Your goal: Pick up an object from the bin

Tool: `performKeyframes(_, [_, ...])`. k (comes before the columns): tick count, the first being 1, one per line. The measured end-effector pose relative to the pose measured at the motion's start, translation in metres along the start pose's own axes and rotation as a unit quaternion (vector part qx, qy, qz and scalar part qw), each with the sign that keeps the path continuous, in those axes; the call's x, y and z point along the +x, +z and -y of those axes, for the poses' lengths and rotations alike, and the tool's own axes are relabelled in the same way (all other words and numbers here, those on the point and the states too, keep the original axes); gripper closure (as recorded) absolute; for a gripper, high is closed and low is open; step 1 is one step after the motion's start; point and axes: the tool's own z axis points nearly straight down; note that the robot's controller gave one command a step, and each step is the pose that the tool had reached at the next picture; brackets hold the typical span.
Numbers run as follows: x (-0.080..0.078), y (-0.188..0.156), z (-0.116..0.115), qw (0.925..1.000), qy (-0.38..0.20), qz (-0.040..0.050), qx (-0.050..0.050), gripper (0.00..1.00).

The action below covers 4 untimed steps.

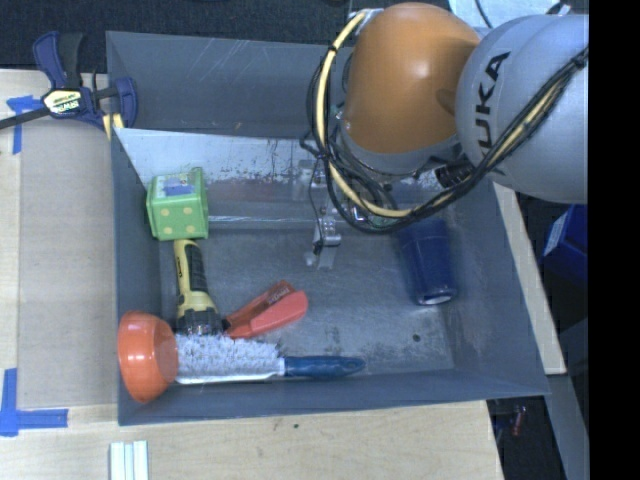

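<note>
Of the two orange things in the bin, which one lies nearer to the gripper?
The flat orange-red tool, just below-left of the gripper. The round orange cup sits far off in the lower left corner of the bin.

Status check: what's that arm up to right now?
Status: pincer over bare bin floor, nothing seen in it. Nearest: red-orange tool, blue can. Nothing in the way.

Arm (530, 98) in from the right, orange-capped wrist (410, 68), claw (322, 248) straight down.
</note>
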Motion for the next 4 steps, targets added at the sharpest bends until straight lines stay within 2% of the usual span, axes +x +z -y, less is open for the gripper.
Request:
performKeyframes(1, [-0.001, -0.005, 0.001, 1.0, 0.002, 0.0041, -0.001, 0.0])
performKeyframes(2, [0.047, 0.122, -0.03, 0.9945, -0.105, 0.0052, 0.0, 0.0])
performKeyframes(3, [0.06, 0.077, -0.042, 0.9945, -0.104, 0.0104, 0.0, 0.0])
performKeyframes(4, [0.06, 0.131, -0.046, 0.9893, -0.146, 0.0042, 0.0, 0.0])
